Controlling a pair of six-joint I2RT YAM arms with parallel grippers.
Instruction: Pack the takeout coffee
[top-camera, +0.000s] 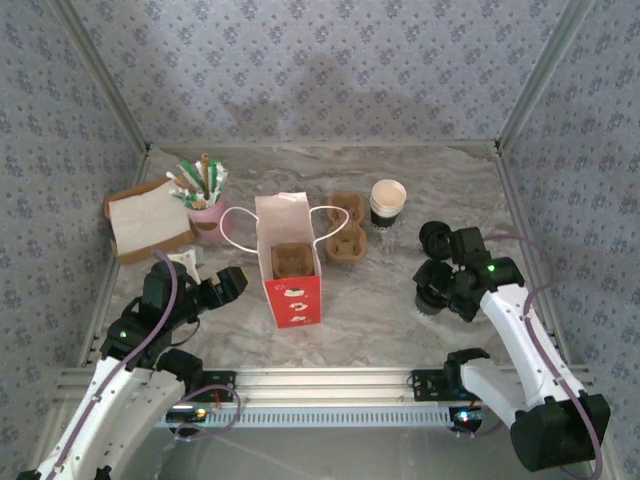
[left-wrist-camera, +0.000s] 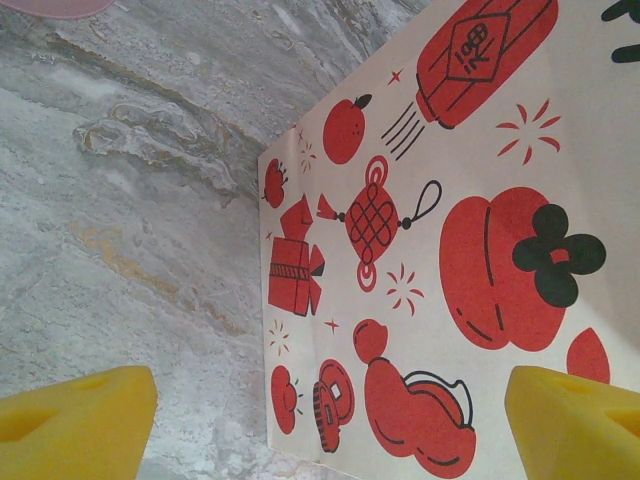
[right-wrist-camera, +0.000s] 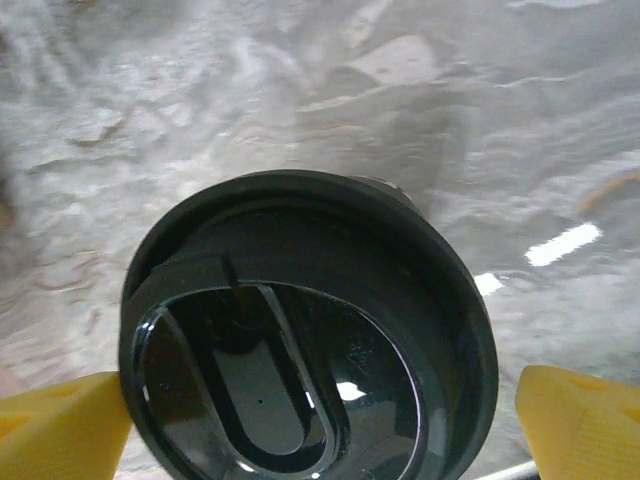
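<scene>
Takeout coffee (right-wrist-camera: 300, 340), a small black disposable cup capped by its round black plastic lid, stands on the grey marbled desk (top-camera: 380, 290) at the right of the overhead frame, well apart from the bag. In the right wrist view the lid hides most of the cup. The right end effector (right-wrist-camera: 320, 425) hangs over it with its yellow fingers spread wide on either side, gripping nothing, apparently lined up for a grasp. The tall red-and-white printed paper bag (top-camera: 290, 270) stands upright at centre with its mouth open, ready to receive the cup. The left end effector (top-camera: 228, 283), also wide and empty, waits just beside the bag's printed side, probably to steady it.
</scene>
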